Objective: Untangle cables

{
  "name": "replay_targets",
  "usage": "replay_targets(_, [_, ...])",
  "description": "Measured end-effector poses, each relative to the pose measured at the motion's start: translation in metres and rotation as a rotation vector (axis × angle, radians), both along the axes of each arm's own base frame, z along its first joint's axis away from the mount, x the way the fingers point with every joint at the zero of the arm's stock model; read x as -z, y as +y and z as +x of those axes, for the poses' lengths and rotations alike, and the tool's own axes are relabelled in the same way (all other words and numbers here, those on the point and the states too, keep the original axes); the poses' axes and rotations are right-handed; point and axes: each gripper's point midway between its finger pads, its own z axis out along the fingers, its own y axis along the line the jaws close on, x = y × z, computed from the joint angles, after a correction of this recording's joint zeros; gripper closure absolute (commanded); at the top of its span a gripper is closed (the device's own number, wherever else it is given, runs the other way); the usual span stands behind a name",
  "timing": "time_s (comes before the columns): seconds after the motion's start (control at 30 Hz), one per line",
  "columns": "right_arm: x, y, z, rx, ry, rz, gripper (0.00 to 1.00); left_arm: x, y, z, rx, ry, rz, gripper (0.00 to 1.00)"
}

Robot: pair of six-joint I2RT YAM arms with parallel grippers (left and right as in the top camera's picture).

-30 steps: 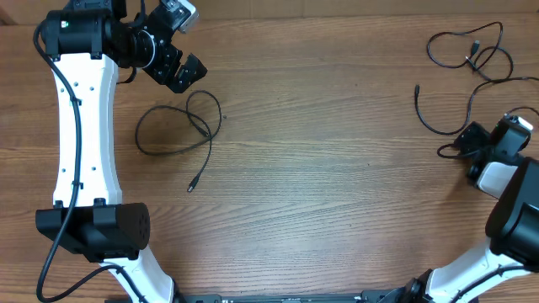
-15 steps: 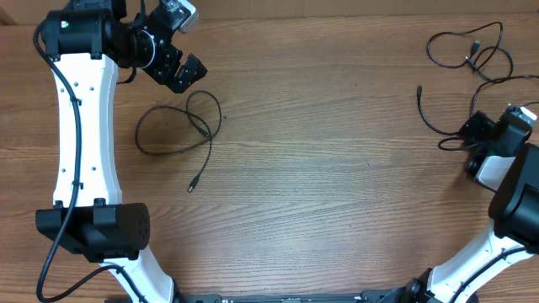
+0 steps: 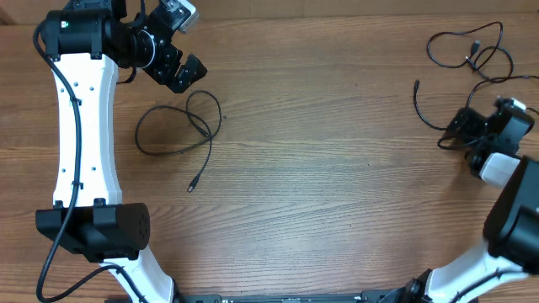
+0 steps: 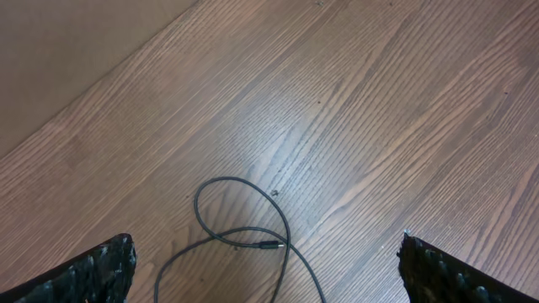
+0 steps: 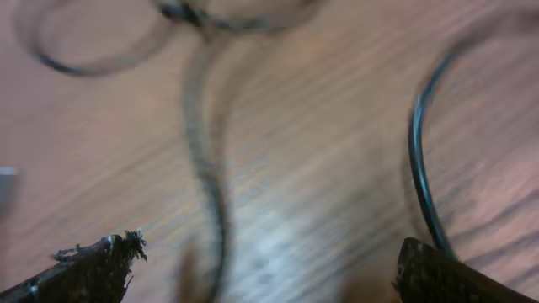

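Observation:
A single black cable [image 3: 173,128] lies in a loose loop on the left of the wooden table, its plug end [image 3: 190,188] trailing toward the front. My left gripper [image 3: 187,76] hovers just behind this loop, open and empty. In the left wrist view the loop [image 4: 244,206] and a small plug [image 4: 271,245] lie between the spread fingers [image 4: 93,273]. More cables [image 3: 472,50] lie tangled at the far right, one strand [image 3: 421,108] curving forward. My right gripper [image 3: 461,133] is open beside that strand. The blurred right wrist view shows a black cable [image 5: 206,168] and a bluish one [image 5: 419,168] by the right-hand fingertip.
The left arm's white link [image 3: 80,126] and its base [image 3: 97,229] stand along the left edge. The right arm's base [image 3: 514,227] fills the front right corner. Bare wooden tabletop [image 3: 337,168] stretches between the two cable groups.
My right gripper has moved toward the back and slightly left, closer to the right-hand cables, and that wrist view is motion-blurred. The left arm and its cable have not moved.

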Motion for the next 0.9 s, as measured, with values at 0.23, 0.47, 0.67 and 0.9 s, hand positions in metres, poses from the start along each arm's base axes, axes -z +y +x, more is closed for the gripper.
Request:
replay_targets(0.23, [-0.133, 0.032, 0.005, -0.075, -0.225, -0.101, 0.00, 0.000, 0.000, 0.000, 0.000, 0.001, 0.000, 0.01])
replay_targets(0.47, [-0.153, 0.125, -0.002, -0.327, -0.204, 0.009, 0.00, 0.000, 0.000, 0.000, 0.000, 0.000, 0.000, 0.01])
replay_targets(0.67, [-0.126, 0.239, -0.015, -0.643, -0.086, 0.176, 0.00, 0.000, 0.000, 0.000, 0.000, 0.000, 0.000, 0.00])
replay_targets(0.9, [-0.114, 0.344, -0.038, -0.915, -0.023, 0.229, 0.00, 0.000, 0.000, 0.000, 0.000, 0.000, 0.000, 0.00])
